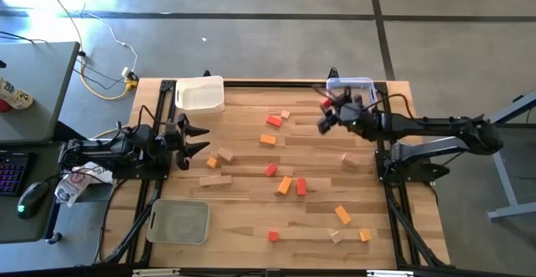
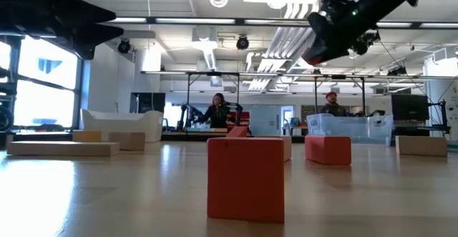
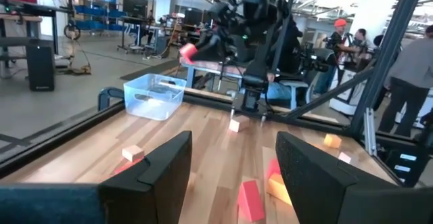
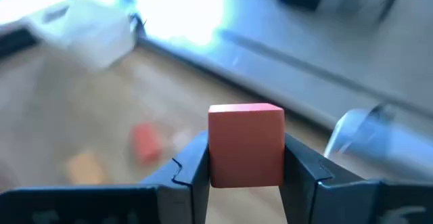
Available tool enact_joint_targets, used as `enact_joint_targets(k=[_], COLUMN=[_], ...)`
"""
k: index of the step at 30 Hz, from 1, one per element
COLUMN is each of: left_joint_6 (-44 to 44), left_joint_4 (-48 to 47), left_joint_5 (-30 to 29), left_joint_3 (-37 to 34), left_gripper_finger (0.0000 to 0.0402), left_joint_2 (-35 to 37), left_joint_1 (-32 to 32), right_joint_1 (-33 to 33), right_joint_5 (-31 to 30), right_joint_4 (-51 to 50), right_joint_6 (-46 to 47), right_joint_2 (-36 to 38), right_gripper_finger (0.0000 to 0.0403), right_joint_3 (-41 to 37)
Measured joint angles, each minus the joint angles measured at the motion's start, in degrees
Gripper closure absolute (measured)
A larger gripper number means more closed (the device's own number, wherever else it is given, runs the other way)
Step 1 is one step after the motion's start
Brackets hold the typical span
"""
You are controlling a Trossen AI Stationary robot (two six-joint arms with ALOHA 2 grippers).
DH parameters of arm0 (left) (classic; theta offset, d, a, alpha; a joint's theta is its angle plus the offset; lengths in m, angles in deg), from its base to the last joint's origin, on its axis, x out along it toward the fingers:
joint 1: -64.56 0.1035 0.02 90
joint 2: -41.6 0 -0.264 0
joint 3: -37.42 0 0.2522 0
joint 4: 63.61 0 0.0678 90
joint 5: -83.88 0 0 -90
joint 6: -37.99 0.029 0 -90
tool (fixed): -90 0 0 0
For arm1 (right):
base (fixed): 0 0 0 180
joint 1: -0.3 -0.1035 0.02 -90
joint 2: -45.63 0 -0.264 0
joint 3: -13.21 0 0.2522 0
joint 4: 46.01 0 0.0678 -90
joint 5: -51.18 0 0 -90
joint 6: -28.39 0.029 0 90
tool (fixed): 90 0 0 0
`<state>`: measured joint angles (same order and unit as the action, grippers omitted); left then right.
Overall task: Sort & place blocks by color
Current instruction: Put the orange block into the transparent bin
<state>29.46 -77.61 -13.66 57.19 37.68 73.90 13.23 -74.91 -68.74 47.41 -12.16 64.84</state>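
Because sorting needs each piece carried to a bin, the right end effector (image 4: 245, 166) pinches a small red wooden cube (image 4: 245, 145) aloft beside the clear plastic tray (image 1: 362, 85); the left end effector (image 1: 194, 139) waits spread above the worktop's (image 1: 251, 202) left edge.

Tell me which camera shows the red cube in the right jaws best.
Right wrist view: the red cube fills the frame between the fingers. High view shows a red speck near the clear tray; left wrist view, a distant glimpse; low view barely shows it.

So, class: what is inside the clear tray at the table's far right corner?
The right end effector, shut on a red block, hangs at the clear tray. No blocks show inside it, though the arm covers part of it.
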Motion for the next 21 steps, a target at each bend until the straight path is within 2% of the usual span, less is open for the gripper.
enact_joint_targets(k=[4, 7, 12, 21], left_joint_6=[2.7, 3.7, 3.7, 1.7], left_joint_4=[0.0, -0.2, -3.1, -9.2], left_joint_5=[-0.9, -2.3, -5.5, -5.5], left_joint_3=[2.6, 4.2, 6.8, 11.5], left_gripper_finger=[0.0200, 0.0200, 0.0200, 0.0200], left_joint_2=[-3.3, -6.3, -12.2, -23.4], left_joint_1=[0.0, 0.0, 0.0, 0.0], right_joint_1=[4.9, 9.5, 17.1, 26.5], right_joint_5=[-1.3, -1.3, 0.5, 9.9], right_joint_4=[6.3, 7.8, 6.9, 2.1], right_joint_6=[-6.4, -7.2, -4.3, 5.0], right_joint_2=[0.1, -0.7, -3.2, -9.6], right_gripper_finger=[0.0291, 0.0291, 0.0291, 0.0290], right_joint_3=[0.0, 0.0, 0.0, 0.0])
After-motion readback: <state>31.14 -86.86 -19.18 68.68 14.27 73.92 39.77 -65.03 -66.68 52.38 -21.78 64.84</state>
